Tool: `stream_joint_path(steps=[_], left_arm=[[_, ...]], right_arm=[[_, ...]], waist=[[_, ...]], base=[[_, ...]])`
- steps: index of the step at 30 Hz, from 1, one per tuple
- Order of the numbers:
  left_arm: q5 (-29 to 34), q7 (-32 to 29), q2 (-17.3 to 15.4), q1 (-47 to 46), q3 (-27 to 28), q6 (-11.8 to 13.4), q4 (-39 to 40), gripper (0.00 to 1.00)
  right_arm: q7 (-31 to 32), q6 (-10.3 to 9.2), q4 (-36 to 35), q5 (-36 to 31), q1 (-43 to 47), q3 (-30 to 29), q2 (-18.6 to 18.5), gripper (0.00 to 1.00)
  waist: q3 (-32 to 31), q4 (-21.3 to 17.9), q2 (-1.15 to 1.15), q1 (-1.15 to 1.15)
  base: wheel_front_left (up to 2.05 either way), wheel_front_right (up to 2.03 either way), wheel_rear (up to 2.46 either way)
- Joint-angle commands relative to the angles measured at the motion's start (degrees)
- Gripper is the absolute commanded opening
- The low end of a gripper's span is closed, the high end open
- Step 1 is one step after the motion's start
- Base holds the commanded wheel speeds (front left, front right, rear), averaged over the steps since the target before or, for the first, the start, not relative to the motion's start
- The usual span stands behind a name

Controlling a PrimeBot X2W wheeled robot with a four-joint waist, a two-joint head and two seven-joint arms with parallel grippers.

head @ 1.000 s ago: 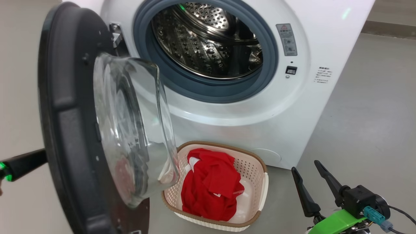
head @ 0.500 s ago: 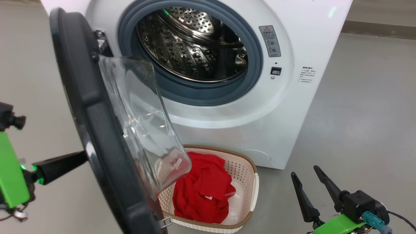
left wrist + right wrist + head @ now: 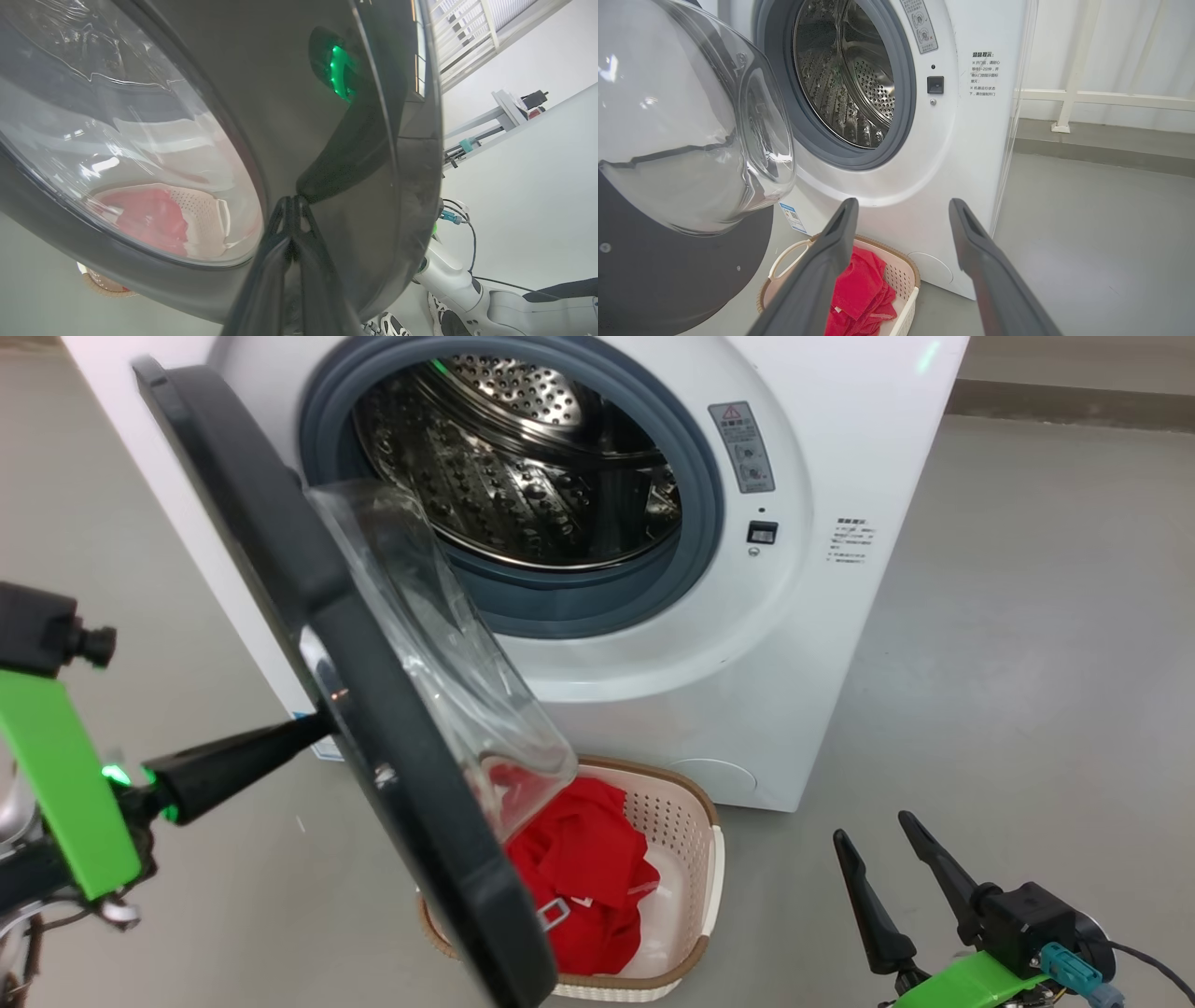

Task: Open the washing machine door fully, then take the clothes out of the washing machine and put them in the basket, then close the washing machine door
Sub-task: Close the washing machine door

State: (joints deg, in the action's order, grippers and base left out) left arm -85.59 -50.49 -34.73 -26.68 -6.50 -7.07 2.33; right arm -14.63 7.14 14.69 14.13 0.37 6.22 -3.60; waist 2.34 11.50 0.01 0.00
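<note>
Red clothes (image 3: 579,877) lie heaped in the basket (image 3: 698,859), and we see the basket on the grey floor (image 3: 1027,663) directly in front of the washing machine (image 3: 840,644), under its opening and near its base. The steel drum (image 3: 523,476) shows us bare perforated metal inside the grey gasket (image 3: 579,607). The door (image 3: 373,728) hangs from the washing machine's left side, swung partway out. Its black rim is nearly edge-on in the head view and its lower part covers the basket's left half there. The glass bowl (image 3: 448,653) bulges from the door toward the washing machine's opening. Through it, in the left wrist view, we make out the red clothes and the basket wall, blurred. The left gripper (image 3: 310,726) is at the door's outer face, the side turned away from the washing machine. Its fingers (image 3: 278,228) are clenched together with nothing between them, tips touching the glossy black rim beside the window. The right gripper (image 3: 870,826) is released, fingers spread wide and holding nothing, low over the floor out in front of the washing machine's right corner, well apart from door and basket. We note a warning label (image 3: 742,446) on the washing machine's front, right of the opening, and a small blue label (image 3: 791,217) at its lower left corner.
</note>
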Motion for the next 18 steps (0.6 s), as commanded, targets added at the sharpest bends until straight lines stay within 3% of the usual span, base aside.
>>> stream_joint_path(steps=[1,18], left_arm=[[0.80,1.21,-1.37,-4.31,1.97,-0.42,1.48,0.00],[4.16,10.28,2.64,-9.11,-3.11,-0.42,-1.24,0.00]], right_arm=[[-0.37,0.35,-1.49,0.27,-1.39,1.09,-0.26,1.00],[-0.37,0.35,-1.82,-0.06,-3.25,0.86,0.28,1.00]], waist=[[0.36,-0.45,-0.01,0.00],[3.37,-4.54,-0.01,0.00]], base=[[0.00,0.00,0.00],[0.00,0.00,0.00]])
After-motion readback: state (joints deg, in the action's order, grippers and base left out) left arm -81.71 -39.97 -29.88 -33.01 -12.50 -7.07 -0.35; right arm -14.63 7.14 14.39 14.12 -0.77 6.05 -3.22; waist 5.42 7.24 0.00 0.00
